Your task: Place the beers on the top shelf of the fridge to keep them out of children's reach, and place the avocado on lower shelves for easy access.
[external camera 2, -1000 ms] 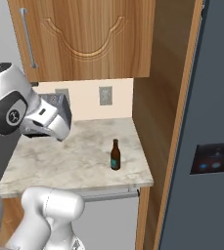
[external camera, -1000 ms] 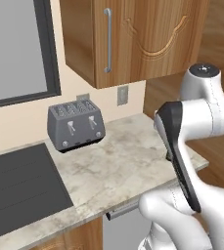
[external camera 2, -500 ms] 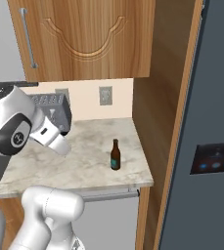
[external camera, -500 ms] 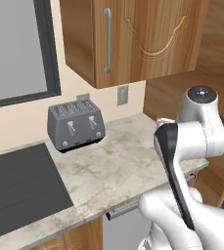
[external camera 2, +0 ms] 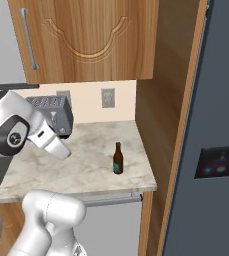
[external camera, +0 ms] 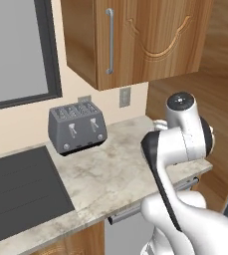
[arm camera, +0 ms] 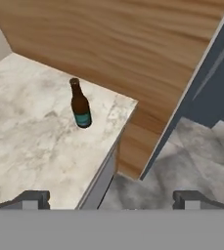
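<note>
brown beer bottle [external camera 2: 117, 158] stands upright near the marble bench [external camera 2: 86, 165] corner, beside the wooden side panel [external camera 2: 158, 130] flanking the fridge [external camera 2: 211, 150]. toaster [external camera: 77, 127] sits far back. tool [arm camera: 111, 199] hangs wide open, empty, apart from the bottle.

Brown bottle [arm camera: 80, 106]: glossy glass, teal label. Counter [external camera 2: 86, 165]: smooth mottled marble. Cabinet [external camera 2: 91, 40]: grained wood. Toaster [external camera: 77, 127]: matt grey metal. Fridge [external camera 2: 211, 125]: smooth matt blue-grey.
</note>
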### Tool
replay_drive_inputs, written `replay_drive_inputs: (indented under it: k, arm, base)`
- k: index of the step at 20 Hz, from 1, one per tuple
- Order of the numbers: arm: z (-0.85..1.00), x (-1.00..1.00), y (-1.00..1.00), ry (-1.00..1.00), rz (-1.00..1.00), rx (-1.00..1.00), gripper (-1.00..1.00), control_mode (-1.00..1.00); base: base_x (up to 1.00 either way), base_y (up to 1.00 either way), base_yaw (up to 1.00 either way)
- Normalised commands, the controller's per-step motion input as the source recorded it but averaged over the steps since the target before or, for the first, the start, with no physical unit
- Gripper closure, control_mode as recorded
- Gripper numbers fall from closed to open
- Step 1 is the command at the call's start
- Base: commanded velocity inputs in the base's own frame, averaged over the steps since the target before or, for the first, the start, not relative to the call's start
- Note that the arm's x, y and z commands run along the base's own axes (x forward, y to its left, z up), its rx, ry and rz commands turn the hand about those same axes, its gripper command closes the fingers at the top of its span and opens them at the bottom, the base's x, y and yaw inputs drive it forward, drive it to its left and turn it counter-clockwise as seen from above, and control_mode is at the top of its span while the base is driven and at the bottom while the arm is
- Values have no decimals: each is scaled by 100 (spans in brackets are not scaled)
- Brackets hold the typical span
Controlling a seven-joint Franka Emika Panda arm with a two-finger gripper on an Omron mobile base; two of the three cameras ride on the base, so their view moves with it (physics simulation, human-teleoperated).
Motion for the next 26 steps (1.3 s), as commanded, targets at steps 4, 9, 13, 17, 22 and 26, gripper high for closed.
replay_drive_inputs:
  k: [4,9,13,17,22,26]
  arm:
    - [-6,25,0,0,-20,-11,-100,-100]
    - [-21,26,0,-3,-20,-7,-100,-100]
    - [-19,33,0,-3,-20,-6,-100,-100]
    - [-18,28,0,-2,-18,-5,-100,-100]
    - [-9,26,0,-3,-11,-3,-100,-100]
    - [-21,31,-1,0,-8,-4,-100,-100]
  base:
    - [0,0,0]
    - [0,0,0]
    - [0,0,0]
    - [0,0,0]
    - [0,0,0]
    - [0,0,0]
